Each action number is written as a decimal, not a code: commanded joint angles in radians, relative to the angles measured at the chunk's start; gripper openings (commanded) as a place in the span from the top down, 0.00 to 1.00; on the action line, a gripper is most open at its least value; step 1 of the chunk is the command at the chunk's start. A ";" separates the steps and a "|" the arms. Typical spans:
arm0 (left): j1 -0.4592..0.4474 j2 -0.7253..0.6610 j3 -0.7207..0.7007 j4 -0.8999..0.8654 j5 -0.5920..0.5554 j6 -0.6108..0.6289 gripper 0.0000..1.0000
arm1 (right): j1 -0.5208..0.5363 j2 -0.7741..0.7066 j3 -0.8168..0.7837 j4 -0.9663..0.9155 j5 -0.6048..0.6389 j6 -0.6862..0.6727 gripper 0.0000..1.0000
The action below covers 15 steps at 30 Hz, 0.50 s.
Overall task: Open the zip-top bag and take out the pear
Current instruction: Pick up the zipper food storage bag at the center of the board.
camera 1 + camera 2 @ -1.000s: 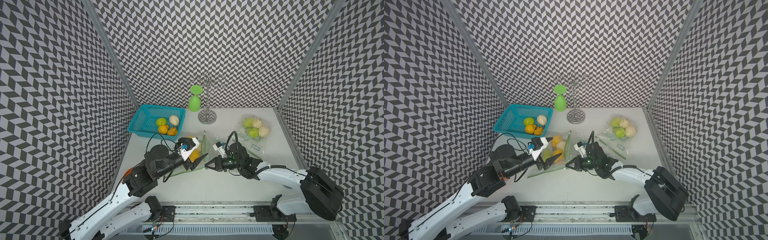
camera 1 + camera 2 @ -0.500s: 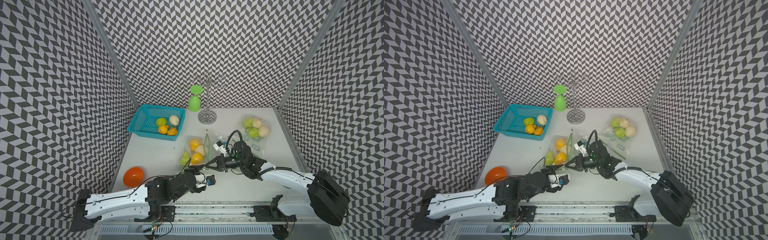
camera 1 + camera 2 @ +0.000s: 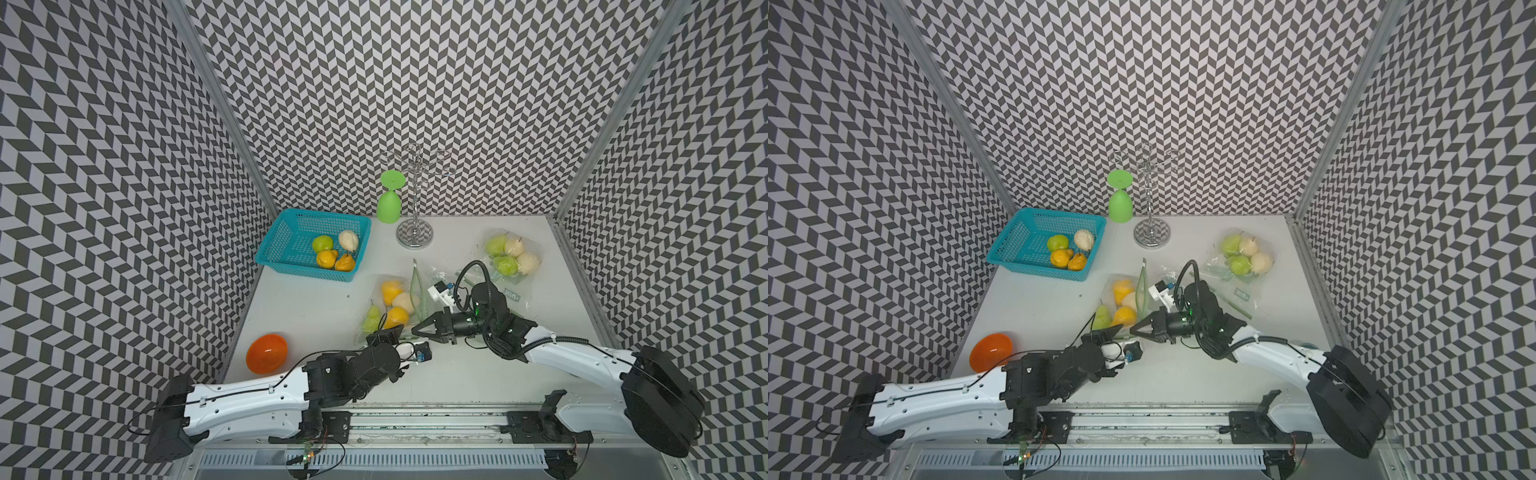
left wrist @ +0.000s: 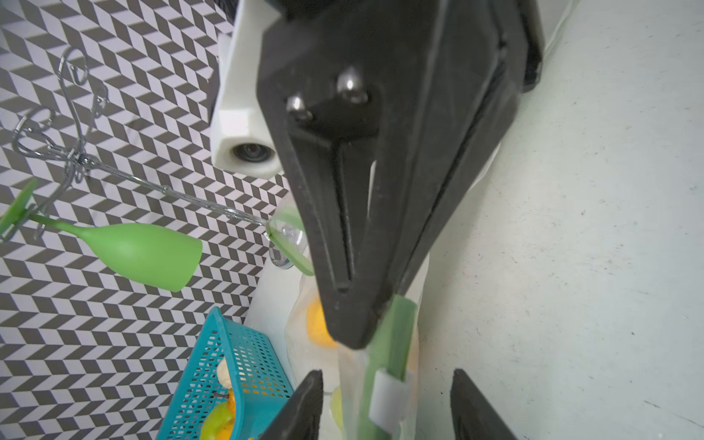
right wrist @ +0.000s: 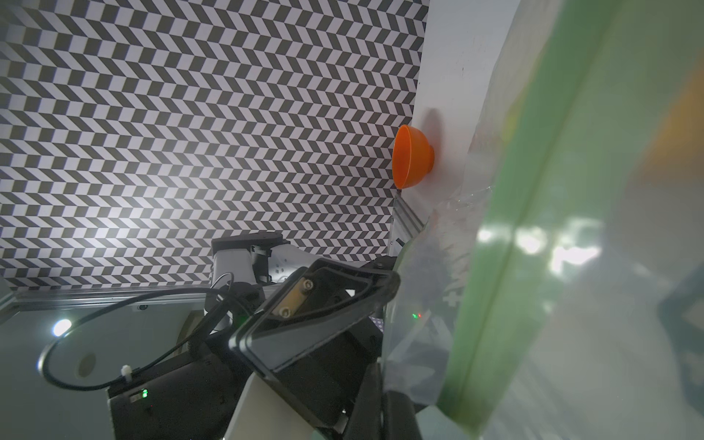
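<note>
The zip-top bag [image 3: 374, 291], pear [image 3: 372, 320] inside, is held near frame centre by the right gripper [image 4: 362, 331] clenched on its green zip strip [image 4: 396, 335]; the parted jaws of the left gripper [image 4: 385, 384] are best closed squarely on the white slider [image 4: 385, 399] framed between them.

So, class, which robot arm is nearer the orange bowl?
Left. The left arm runs close beside the orange bowl; the right arm reaches in from the opposite side, its claw shut on the zip-top bag.
</note>
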 commanded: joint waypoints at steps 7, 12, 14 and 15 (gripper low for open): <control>0.043 -0.014 0.005 0.015 -0.009 0.002 0.60 | -0.005 -0.051 -0.029 0.091 -0.010 0.026 1.00; 0.049 0.008 0.011 0.015 0.005 0.009 0.76 | -0.005 -0.056 -0.029 0.091 -0.012 0.025 1.00; 0.053 0.009 0.021 0.019 0.017 0.010 0.85 | -0.004 -0.056 -0.032 0.095 -0.012 0.028 1.00; 0.055 0.011 0.023 0.020 0.030 0.012 0.90 | -0.005 -0.056 -0.032 0.096 -0.011 0.028 1.00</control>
